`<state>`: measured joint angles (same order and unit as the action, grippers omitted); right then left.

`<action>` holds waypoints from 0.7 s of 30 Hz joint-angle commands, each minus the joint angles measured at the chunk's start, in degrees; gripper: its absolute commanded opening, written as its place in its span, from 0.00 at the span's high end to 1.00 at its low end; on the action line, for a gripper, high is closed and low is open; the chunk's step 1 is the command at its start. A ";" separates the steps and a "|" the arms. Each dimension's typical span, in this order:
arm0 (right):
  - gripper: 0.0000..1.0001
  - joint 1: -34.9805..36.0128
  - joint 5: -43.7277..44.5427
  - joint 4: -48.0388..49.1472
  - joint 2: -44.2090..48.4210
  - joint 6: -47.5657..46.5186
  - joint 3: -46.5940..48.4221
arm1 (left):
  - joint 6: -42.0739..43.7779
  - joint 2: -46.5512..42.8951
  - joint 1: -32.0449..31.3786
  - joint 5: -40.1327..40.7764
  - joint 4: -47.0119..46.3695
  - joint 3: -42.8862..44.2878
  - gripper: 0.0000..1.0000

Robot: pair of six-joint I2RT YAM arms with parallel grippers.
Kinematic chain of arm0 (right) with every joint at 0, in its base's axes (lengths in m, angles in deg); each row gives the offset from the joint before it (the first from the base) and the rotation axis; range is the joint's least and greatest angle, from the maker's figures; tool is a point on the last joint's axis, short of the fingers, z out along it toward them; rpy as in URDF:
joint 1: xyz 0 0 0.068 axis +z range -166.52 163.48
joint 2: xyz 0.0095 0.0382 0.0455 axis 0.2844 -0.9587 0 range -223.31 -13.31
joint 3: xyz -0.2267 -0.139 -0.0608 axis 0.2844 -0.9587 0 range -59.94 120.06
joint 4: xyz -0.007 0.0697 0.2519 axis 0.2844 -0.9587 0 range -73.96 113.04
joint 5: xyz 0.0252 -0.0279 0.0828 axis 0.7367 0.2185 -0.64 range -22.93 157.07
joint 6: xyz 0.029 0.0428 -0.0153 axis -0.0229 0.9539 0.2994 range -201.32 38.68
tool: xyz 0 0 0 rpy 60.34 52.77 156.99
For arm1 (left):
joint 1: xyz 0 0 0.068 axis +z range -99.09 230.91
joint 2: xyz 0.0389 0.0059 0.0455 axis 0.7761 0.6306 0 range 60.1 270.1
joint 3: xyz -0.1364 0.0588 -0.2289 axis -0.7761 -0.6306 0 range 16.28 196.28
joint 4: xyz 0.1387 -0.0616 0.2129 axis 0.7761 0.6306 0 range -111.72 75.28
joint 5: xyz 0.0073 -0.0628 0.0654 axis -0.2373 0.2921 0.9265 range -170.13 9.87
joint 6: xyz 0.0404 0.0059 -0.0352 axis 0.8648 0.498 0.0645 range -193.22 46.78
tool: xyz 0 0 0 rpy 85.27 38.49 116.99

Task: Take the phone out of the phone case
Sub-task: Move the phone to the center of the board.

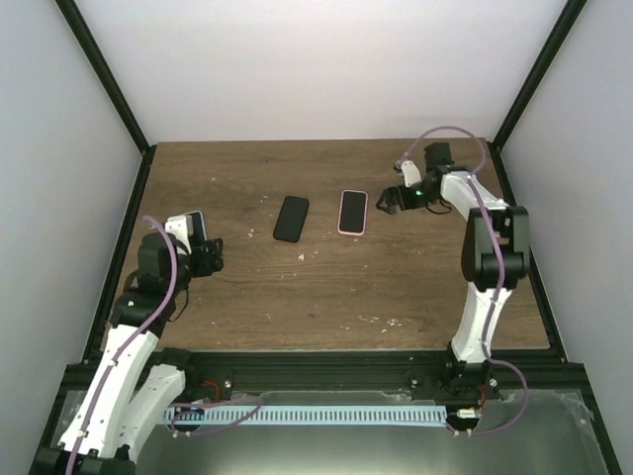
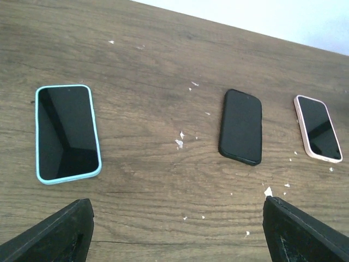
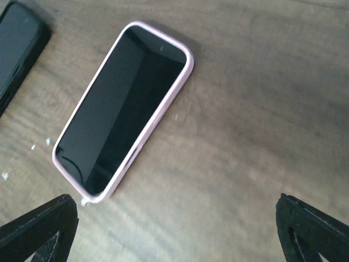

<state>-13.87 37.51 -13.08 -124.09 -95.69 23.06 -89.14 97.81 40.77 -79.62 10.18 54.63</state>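
Top: right arm elbow-up, right gripper near the pink phone, at its 3 o'clock. Left wrist: left gripper spread, empty. Right wrist: fingers spread; pink phone flat at 11 o'clock, untouched.

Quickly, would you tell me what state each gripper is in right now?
Left gripper: open, holding nothing.
Right gripper: open, holding nothing.
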 commanded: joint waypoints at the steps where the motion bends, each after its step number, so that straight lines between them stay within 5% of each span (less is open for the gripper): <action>1: 0.00 2.70 3.13 -4.29 -8.97 0.60 11.95 | 1.43 1.63 -0.33 -3.00 -1.29 -0.70 0.14; 7: 0.00 6.49 6.34 -4.43 -19.64 4.48 23.44 | 2.70 3.92 -0.87 -13.82 -3.92 -1.74 0.18; 15: 0.00 11.59 7.39 -6.28 -27.84 5.22 33.03 | 3.44 4.12 -4.78 -14.65 -4.47 -2.13 0.15; 21: 0.00 14.37 2.64 -7.09 -26.67 0.34 30.69 | 3.35 3.11 -4.87 -14.50 -4.47 -2.04 0.15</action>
<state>-1.37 44.07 -16.88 -150.85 -92.26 54.14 -86.43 102.10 36.12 -93.10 7.08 52.92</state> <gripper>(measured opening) 0.999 0.850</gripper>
